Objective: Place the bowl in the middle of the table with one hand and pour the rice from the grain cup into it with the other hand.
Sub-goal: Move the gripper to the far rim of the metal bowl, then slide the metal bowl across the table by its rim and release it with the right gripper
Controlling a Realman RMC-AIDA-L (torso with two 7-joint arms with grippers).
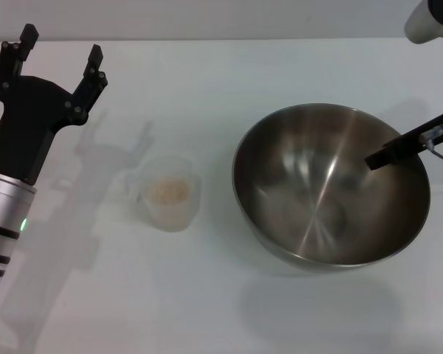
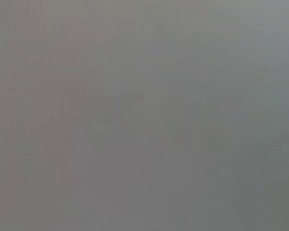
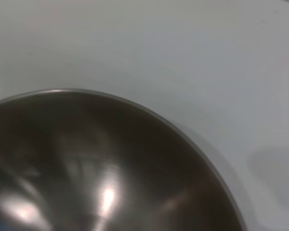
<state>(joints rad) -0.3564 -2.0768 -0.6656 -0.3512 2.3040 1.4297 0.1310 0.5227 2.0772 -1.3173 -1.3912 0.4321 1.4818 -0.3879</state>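
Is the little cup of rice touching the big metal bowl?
Apart. The head view shows bare white table between the cup and the bowl.

The bowl (image 1: 331,184) looks like stainless steel, its inside a brushed grey with a bright streak of reflected light and soft smeared reflections; its rim (image 3: 149,113) shows as a thin polished edge. The grain cup (image 1: 167,193) appears to be translucent clear plastic, cloudy rather than glassy. The rice (image 1: 168,191) inside it is a matt, pale beige, grainy mass. The table (image 1: 207,81) is smooth, plain white, with a faint sheen that carries soft shadows. The left gripper (image 1: 62,50) is matt black, seemingly hard plastic or coated metal, on a silvery metallic arm section.
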